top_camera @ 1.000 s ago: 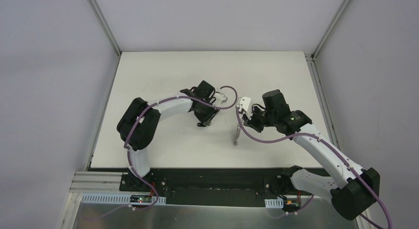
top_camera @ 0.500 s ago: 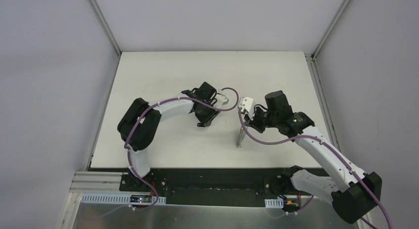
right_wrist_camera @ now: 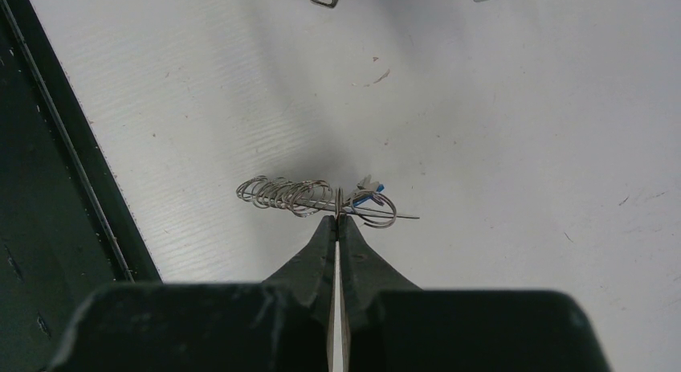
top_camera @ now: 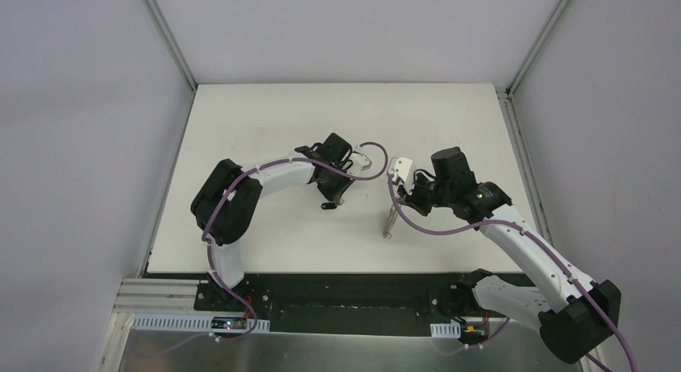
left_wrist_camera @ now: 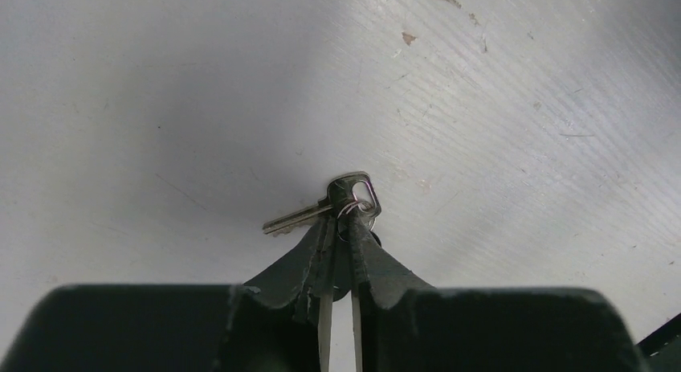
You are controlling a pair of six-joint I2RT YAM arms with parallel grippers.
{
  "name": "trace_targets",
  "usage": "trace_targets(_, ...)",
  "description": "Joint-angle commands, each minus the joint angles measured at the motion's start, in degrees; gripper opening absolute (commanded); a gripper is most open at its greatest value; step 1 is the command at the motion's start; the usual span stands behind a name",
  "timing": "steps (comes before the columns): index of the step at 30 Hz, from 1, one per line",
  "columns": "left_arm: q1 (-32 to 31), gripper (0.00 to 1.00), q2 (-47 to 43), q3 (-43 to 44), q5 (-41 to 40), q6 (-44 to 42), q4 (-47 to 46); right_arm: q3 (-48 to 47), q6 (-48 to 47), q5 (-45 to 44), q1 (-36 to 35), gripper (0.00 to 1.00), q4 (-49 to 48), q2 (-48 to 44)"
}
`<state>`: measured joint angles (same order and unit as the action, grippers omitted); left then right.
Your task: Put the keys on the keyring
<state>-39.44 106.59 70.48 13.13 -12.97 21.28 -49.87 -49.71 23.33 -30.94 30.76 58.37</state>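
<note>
The keyring (right_wrist_camera: 283, 197) sits right of the table's middle, pinched in the right gripper (right_wrist_camera: 337, 221), whose fingers are pressed together on its thin wire. From the right wrist it shows edge-on. A row of small metal loops is bunched along the wire to the left of the fingertips. A blue tag (right_wrist_camera: 377, 188) and one larger wire loop lie just to their right. A soft shadow falls on the table (right_wrist_camera: 522, 147) behind it, and I cannot tell whether the keyring touches the surface. From above, the keyring (top_camera: 389, 221) reads as a thin pale streak running from the right gripper (top_camera: 396, 197) toward the near edge.

Well apart to the left, near the table's middle, a silver key (left_wrist_camera: 299, 219) lies under the left gripper (left_wrist_camera: 337, 227). Its blade points left in the wrist view. A small wire ring (left_wrist_camera: 356, 208) is threaded through the slot in its head. The left fingers are drawn narrow, with only a slit between them, and their tips are closing around the wire ring at the near edge of the key's head. From above, the left gripper (top_camera: 332, 197) points down at the table, with a small dark shape just below its tip.
</note>
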Motion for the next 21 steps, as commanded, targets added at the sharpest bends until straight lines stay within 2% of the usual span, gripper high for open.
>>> trace_targets(1,-0.7,0.10,-1.1,1.2,1.7,0.2,0.8,-0.1,0.8,1.4,0.4,0.00,-0.3,-1.2)
trace_targets(7,-0.7,0.00,-1.1,2.7,3.8,1.2,2.2,0.0,0.8,1.3,0.5,0.00,-0.2,-1.5)
trace_targets(15,-0.6,0.00,-1.5,3.7,6.9,1.6,3.6,0.0,0.8,1.3,0.6,0.00,-0.3,-1.3)
trace_targets(21,-0.6,0.02,-0.7,3.6,6.3,1.6,3.8,0.0,0.8,1.3,0.7,0.00,-0.4,-1.2)
